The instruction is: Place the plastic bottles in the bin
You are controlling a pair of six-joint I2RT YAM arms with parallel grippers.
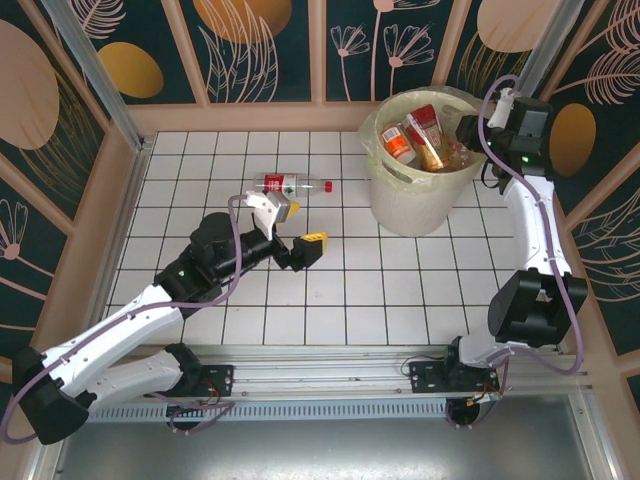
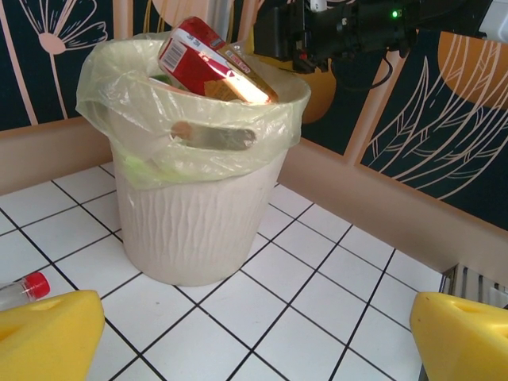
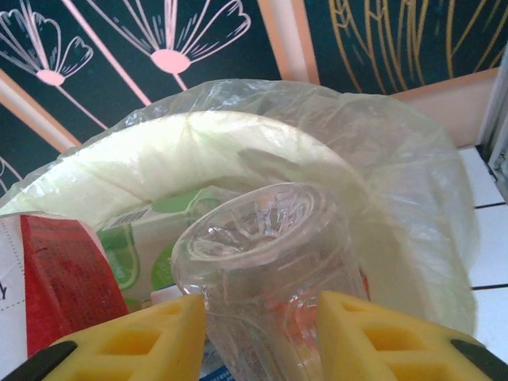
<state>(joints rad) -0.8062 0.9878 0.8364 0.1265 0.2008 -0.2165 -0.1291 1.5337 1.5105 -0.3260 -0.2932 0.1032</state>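
One clear bottle (image 3: 258, 238) is clenched in the right end effector (image 3: 262, 325) above the bin (image 1: 400, 215), with a pad on each side of its body near the base. It looks thin-walled, light and slippery, likely to dent, so mid-body seems the safer hold. Cartons and other packaging (image 1: 412, 133) pile inside the liner (image 2: 119, 119). The left end effector (image 1: 298, 226) hangs released over the table (image 1: 200, 160), near a red-capped bottle (image 1: 290, 184) lying on its side.
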